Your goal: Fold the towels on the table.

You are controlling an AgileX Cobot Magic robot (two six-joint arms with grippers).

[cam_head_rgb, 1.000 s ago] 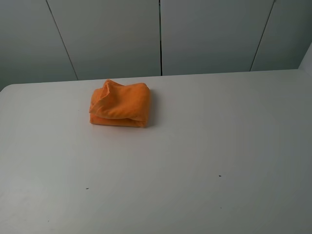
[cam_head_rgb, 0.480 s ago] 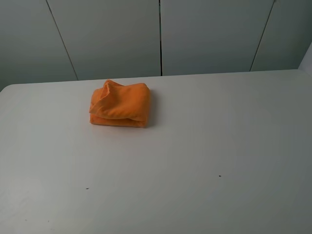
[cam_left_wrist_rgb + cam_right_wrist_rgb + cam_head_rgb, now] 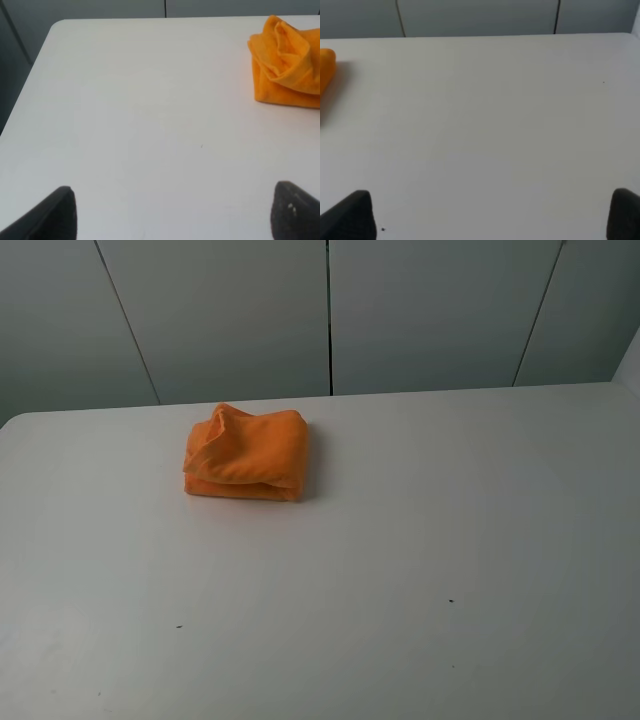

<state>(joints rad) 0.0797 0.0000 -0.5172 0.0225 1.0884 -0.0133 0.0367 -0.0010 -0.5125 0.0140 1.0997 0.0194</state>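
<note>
Towel: a bright orange, fluffy cloth towel [image 3: 245,453] lies folded into a small thick bundle, with soft layers stacked one on top of the other.
Towel's top: one end is a bit bunched and wrinkly, with a loose flap that curls up; the other end is smooth and round.
Where the towel is: it sits on the big plain white table [image 3: 400,540], toward the far edge and on the left part of the table as the high camera sees it.
Around the towel: bare white table on every side, with nothing touching the towel.
Table: flat and smooth, with a rounded corner at the far left and a few tiny dark specks [image 3: 450,601] nearer the front.
Left gripper [image 3: 172,212]: only two dark tips show at the bottom of the left wrist view, and its jaws are spread wide with bare table between them.
Left gripper and towel: the towel [image 3: 287,62] lies well ahead of the tips and off to one side; they are well apart.
Right gripper [image 3: 492,215]: two dark tips show in the right wrist view, its jaws spread wide too, and nothing is held.
Right gripper and towel: only a small orange edge [image 3: 326,67] peeks in at the side of that view, far from the tips.
Behind the table: a wall of flat grey panels [image 3: 430,310] with thin dark lines between them.
</note>
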